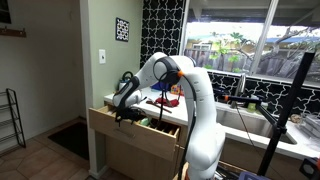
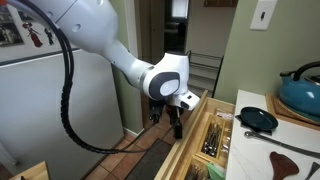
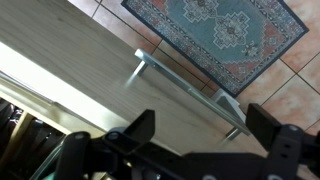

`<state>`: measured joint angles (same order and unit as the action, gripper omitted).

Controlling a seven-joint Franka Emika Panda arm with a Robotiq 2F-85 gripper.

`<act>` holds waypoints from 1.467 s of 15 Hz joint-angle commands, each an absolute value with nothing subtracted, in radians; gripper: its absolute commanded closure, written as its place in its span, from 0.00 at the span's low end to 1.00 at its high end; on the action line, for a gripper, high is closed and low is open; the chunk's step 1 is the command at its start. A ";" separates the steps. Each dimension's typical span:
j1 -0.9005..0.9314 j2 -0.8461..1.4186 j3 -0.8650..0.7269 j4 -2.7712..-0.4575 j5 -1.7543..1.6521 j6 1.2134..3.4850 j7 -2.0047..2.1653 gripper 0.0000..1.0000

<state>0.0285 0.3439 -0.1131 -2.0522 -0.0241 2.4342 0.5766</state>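
My gripper [image 3: 200, 128] is open, and nothing sits between its two black fingers [image 3: 140, 125]. It hangs just in front of a light wooden drawer front [image 3: 80, 75] with a slim metal bar handle [image 3: 185, 88]. The handle lies between the fingers, a little beyond the tips, and I cannot see any contact. In both exterior views the gripper [image 1: 127, 113] [image 2: 170, 120] hovers at the outer edge of the pulled-out drawer [image 2: 205, 140], which holds several utensils. The drawer [image 1: 140, 128] juts out of a wooden kitchen counter.
A patterned rug [image 3: 220, 30] lies on the tiled floor below the drawer. On the counter stand a blue kettle [image 2: 300, 88], a small black dish [image 2: 258, 120] and a dark spatula [image 2: 285, 150]. A fridge [image 2: 60, 100] stands beside the arm. A black tripod [image 1: 285, 110] rises by the sink.
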 commanded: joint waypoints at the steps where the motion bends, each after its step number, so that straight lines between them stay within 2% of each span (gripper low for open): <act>1: 0.020 0.388 -0.148 -2.022 -0.047 2.458 0.581 0.00; 6: 0.005 0.384 -0.113 -2.025 0.011 2.423 0.517 0.00; 14: -0.022 0.201 -0.089 -2.102 0.027 2.422 0.219 0.00; 22: -0.106 0.276 -0.076 -2.048 0.012 2.304 -0.274 0.00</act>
<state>-0.0741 0.2428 -0.0951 -2.0572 0.0322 2.3271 -0.1363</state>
